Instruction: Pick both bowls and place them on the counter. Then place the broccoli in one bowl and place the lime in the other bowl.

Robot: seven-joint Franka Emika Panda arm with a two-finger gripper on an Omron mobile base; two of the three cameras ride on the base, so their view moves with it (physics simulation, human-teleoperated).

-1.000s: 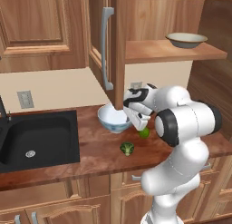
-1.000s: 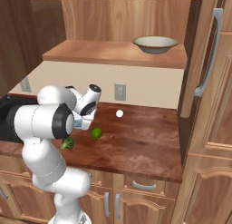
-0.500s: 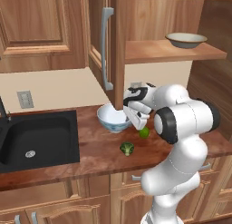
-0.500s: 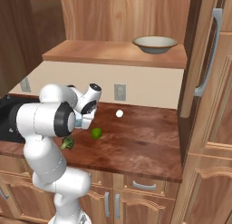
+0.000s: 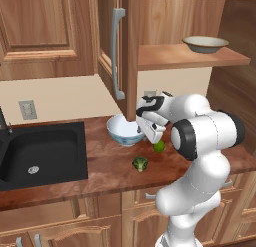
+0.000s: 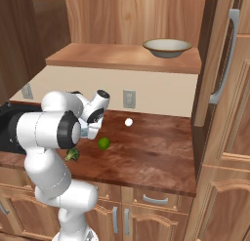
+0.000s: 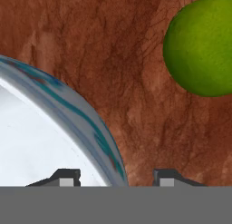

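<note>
On the counter (image 5: 105, 166), pincer (image 7: 115, 175) straddles white bowl's (image 5: 124, 129) rim.

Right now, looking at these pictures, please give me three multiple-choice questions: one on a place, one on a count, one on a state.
1. Where is the beige bowl?
A. in the sink
B. on the cabinet shelf
C. on the counter

2. How many bowls stand on the counter?
A. one
B. two
C. none

3. How does the hand stand at the blue-patterned bowl?
A. clamped on the lime
B. carrying the bowl in the air
C. fingers apart, either side of the rim

Answers:
1 B: it sits up on the shelf.
2 A: the blue-patterned one alone.
3 C: in the hand view the rim passes between the tips, and the lime lies apart.
</note>
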